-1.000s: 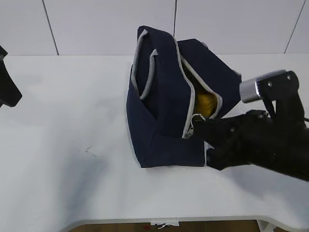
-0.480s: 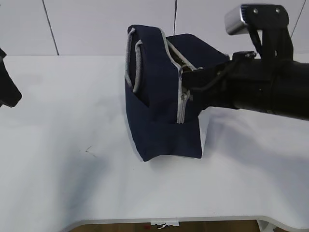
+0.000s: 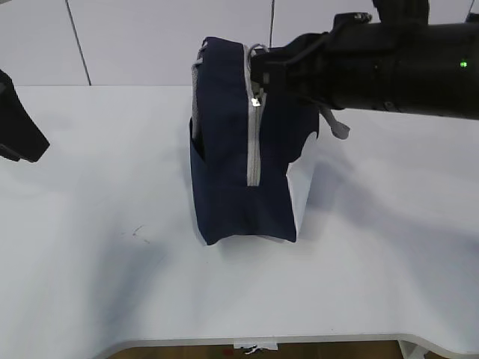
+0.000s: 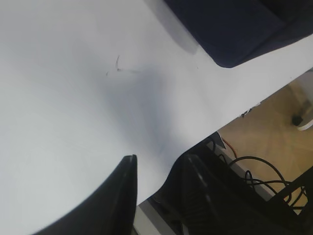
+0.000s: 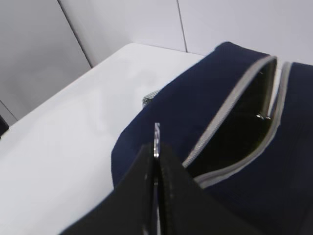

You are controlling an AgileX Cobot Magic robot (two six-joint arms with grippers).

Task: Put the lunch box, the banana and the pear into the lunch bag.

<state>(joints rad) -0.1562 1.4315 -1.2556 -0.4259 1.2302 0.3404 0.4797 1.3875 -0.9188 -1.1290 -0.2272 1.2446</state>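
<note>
Desk (image 3: pixel 112 284), white, carries your boxy navy-blue fabric lunch bag (image 3: pixel 224 164), upright at centre, its grey zipper (image 3: pixel 254 142) partly undone. Your right tool (image 5: pixel 156 156) pinches the metal ring pull (image 5: pixel 157 139); your left tool (image 4: pixel 156 191) hangs apart, gaping, empty.

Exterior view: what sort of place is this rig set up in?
Probably a lab or test bench: a bare white table, plain pale wall panels behind, and loose black cables on the floor beneath.
</note>
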